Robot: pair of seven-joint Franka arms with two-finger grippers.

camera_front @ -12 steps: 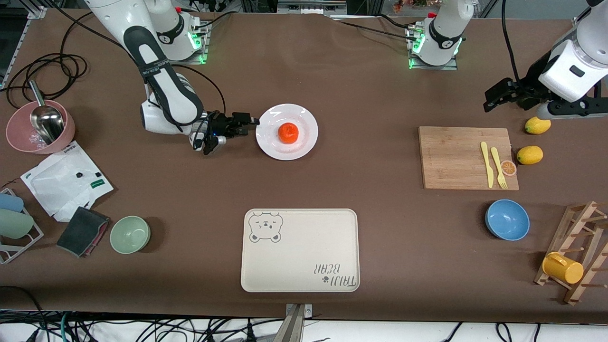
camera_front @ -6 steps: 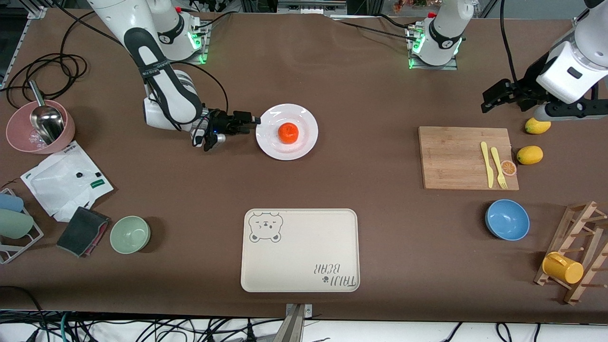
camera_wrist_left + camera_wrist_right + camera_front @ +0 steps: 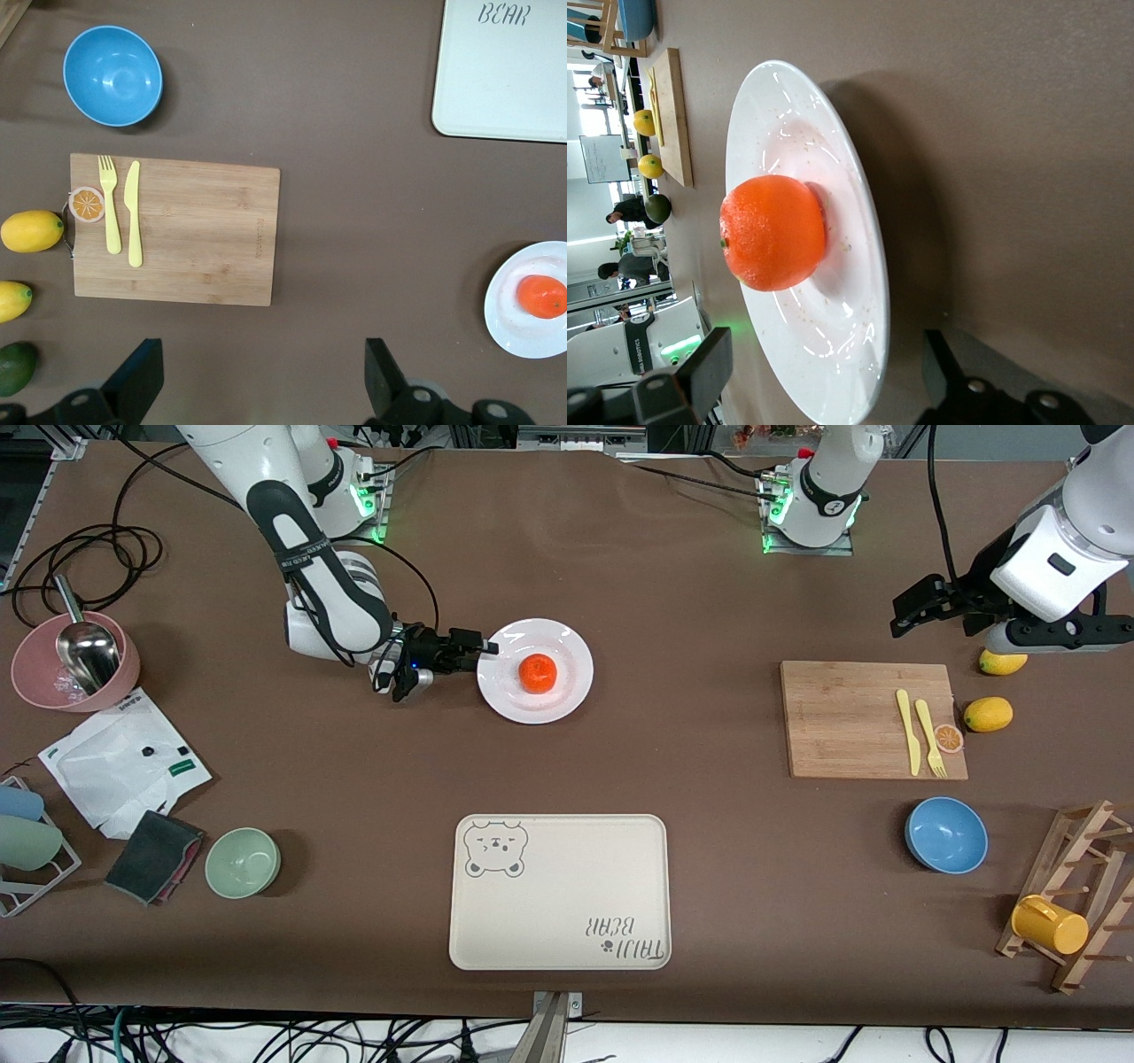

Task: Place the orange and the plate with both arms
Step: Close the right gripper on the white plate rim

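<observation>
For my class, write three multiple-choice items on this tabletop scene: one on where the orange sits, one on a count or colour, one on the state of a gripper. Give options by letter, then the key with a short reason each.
1. Where is the small round reddish-orange fruit?
A. On the round glossy white plate
B. On the wooden cutting board
C. In the blue bowl

2. How many yellow lemons lie beside the wooden cutting board in the front view?
A. One
B. Two
C. Four

3. What is the state of the right gripper?
A. Shut on the fruit
B. Shut on a fork
C. Open, at the plate's rim

Key: 1 A, the fruit rests in the plate's middle. 2 B, one lemon and another lie at the board's end. 3 C, the right wrist view shows its fingers apart on either side of the rim, holding nothing. The left gripper waits, open, above the table near the lemons.
</observation>
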